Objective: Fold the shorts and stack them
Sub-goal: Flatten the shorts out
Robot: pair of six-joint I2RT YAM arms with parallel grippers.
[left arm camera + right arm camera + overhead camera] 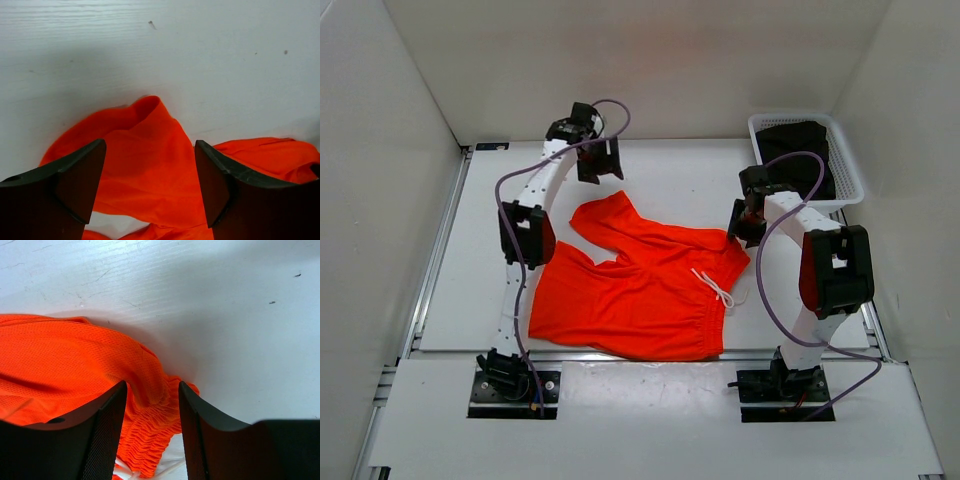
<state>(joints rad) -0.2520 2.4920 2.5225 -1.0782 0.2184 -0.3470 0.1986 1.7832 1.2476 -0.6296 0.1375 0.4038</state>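
**Right fingers astride the cloth at one corner, left fingers still above the leg tip, no fold made yet**

Dark fingers fill the bottom of both wrist views, with orange cloth between each pair. Your left gripper (150, 143) has its jaws wide apart, nothing in them, over the rumpled tip of the far leg. Your right gripper (152, 385) has its jaws closer in, astride the far corner of the gathered waistband. Cloth fills the gap, but you cannot tell from here whether the pads bear on it.

From above, the shorts (640, 285) lie unfolded in the middle of the table (670, 170), waistband toward the right arm, legs toward the left. The near edge sits close to the table's front lip. The far leg is twisted away from its partner.

What could go wrong, as a judgement:
- If you close the left jaws where they are, you would catch nothing, as they are still well above the leg tip.
- The right side's bite looks shallow, at the very corner of the elastic, so a lift could slip it free.
- The drawstring (715, 287) lies loose beside the waistband and could snag.
- Pulling toward yourself could slide the near edge off the table.

Only the top view shows the white basket (849, 150) at the far right with something dark in it, and how far apart the two corners are. Only the left wrist view shows bare table under the leg's fold, and only the right wrist view shows how the elastic ridges sit between the fingers
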